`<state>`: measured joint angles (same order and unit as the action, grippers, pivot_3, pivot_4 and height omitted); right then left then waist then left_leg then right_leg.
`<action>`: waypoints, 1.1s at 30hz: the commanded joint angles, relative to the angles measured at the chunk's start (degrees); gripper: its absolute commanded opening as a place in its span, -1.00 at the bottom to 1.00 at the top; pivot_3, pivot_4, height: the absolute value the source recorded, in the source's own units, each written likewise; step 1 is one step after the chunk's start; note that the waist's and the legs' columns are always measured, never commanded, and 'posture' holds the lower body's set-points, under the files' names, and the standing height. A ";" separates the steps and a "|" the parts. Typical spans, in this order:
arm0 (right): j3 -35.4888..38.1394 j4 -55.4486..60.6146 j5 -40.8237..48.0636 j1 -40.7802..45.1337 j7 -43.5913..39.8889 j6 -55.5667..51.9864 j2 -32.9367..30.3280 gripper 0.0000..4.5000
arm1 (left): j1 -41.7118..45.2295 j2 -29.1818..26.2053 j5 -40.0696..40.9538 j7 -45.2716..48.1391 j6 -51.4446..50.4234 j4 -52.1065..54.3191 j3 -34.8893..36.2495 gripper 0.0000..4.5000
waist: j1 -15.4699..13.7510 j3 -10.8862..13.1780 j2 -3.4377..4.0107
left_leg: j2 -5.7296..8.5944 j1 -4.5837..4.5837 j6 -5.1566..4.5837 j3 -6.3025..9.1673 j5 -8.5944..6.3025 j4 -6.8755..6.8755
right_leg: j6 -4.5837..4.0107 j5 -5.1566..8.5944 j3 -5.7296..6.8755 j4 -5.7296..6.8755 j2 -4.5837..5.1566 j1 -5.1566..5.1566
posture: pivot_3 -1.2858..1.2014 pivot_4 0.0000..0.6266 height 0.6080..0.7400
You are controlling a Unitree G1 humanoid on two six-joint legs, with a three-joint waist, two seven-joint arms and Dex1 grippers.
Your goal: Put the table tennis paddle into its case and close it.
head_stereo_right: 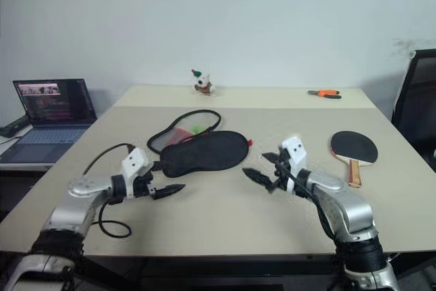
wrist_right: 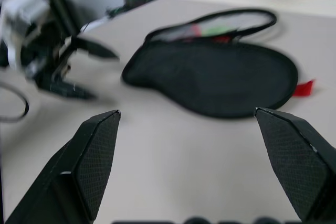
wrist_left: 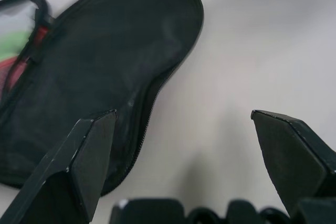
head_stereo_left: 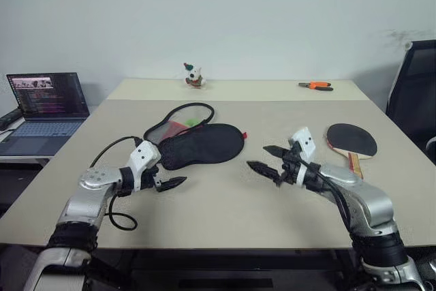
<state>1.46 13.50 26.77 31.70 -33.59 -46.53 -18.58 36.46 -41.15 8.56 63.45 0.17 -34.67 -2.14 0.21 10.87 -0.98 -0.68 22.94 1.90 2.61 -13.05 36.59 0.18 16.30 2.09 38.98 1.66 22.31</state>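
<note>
Both jaws spread, empty; black case (head_stereo_left: 197, 142) lies unzipped, apparently red-and-green inside.

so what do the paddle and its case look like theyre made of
The table tennis paddle: matte black face, probably rubber, with a red edge; the light tan handle looks like bare wood.

The case: soft black fabric by its limp, slightly creased surface, with a zipper along the rim in the left wrist view. Its opened flap looks see-through, likely mesh or clear plastic.

Even, soft indoor light; faint shadows; wrist views blurred, esp. right.
</note>
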 commanded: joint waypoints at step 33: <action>4.89 5.82 2.59 -1.08 5.35 -2.13 -4.30 1.00 | 16.36 5.77 -14.40 -7.66 12.60 -37.18 -1.96 -0.84 | -0.05 -0.05 -0.07 | -0.10 -0.07 -0.05 0.11 0.03 0.25 | 0.14 -0.03 0.08 0.13 -0.19 -0.12 | 0.03 -0.52 1.00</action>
<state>4.97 18.57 28.41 29.44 -28.18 -50.17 -22.37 53.56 -35.17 -5.17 55.74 13.76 -70.60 -4.12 0.16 10.81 -1.05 -0.79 22.89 1.84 2.70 -13.02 36.83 0.33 16.27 2.15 39.10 1.46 22.21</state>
